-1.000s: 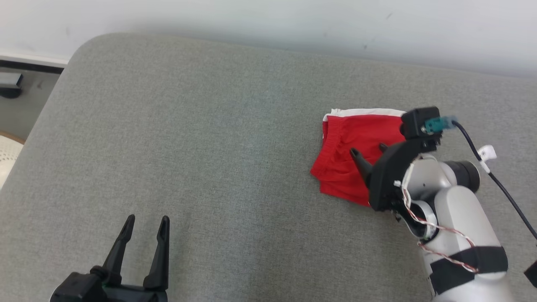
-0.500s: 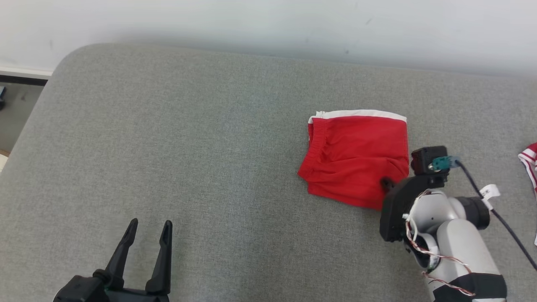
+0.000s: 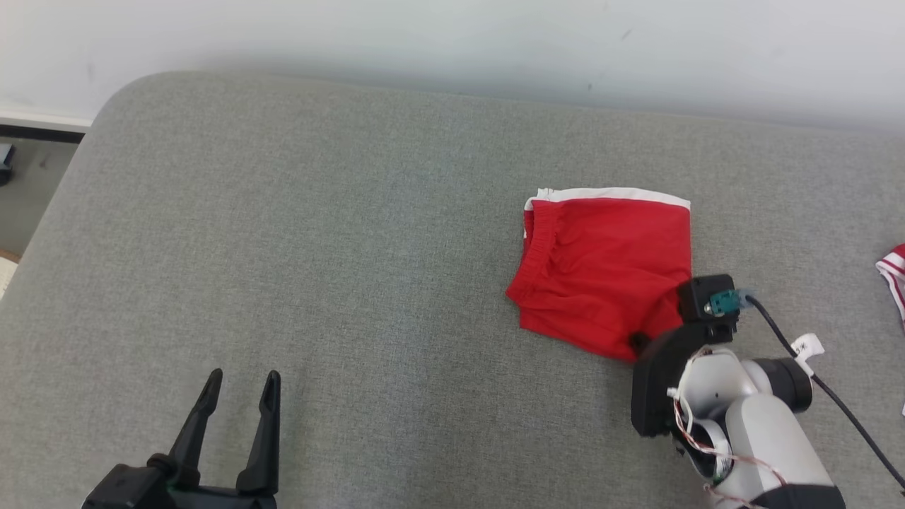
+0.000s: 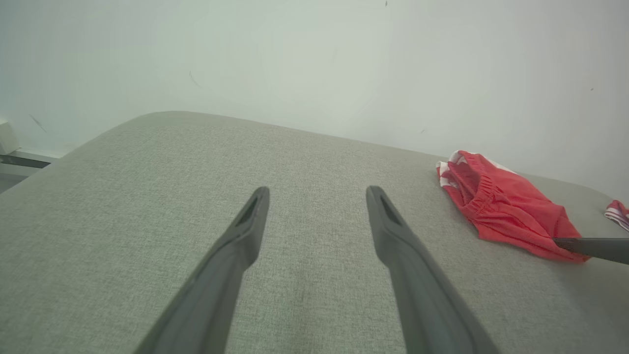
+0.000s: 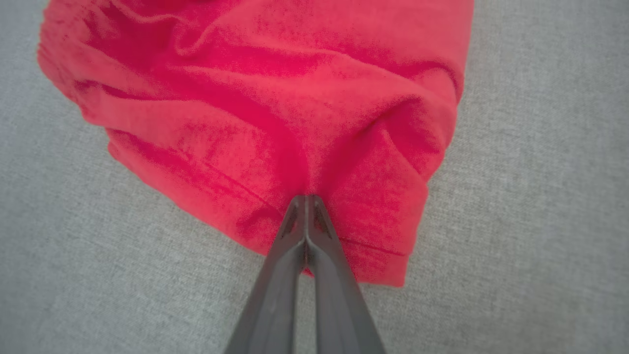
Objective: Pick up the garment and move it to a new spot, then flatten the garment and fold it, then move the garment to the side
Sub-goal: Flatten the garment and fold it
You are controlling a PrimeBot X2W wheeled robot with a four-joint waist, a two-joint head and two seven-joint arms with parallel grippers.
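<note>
Garment (image 3: 601,268): red soft-fabric shorts with an elastic waistband and a white stripe along the far edge. It lies on the grey woven cushion (image 3: 353,247), right of centre, toward the white wall (image 3: 424,35). Flat-ish and compact, looks doubled over. The waistband is bunched at its left edge, with a few creases across the near half.

Right gripper (image 3: 640,341): fingers pressed together, tips in the cloth at the near right corner, just in from the hem. In the right wrist view the wrinkles converge on the tips, so it reads as a pinch on a fold of the shorts. Cloth not off the cushion yet, as far as I can tell.

Left gripper (image 3: 243,375): fingers spread, nothing between them, hovering over bare cushion well apart from the shorts.

Second cloth, red-and-white striped (image 3: 892,272), pokes in at the far right edge, apart from everything.

Status, my read: grasp made, lift and carry not started. The shape suggests the fold is already in, which would leave only the move to the side, but I can't confirm that. If this is the first pick, then flatten, fold and side move are all left. With a single corner pinch, expect the layers to fall open on lift.
</note>
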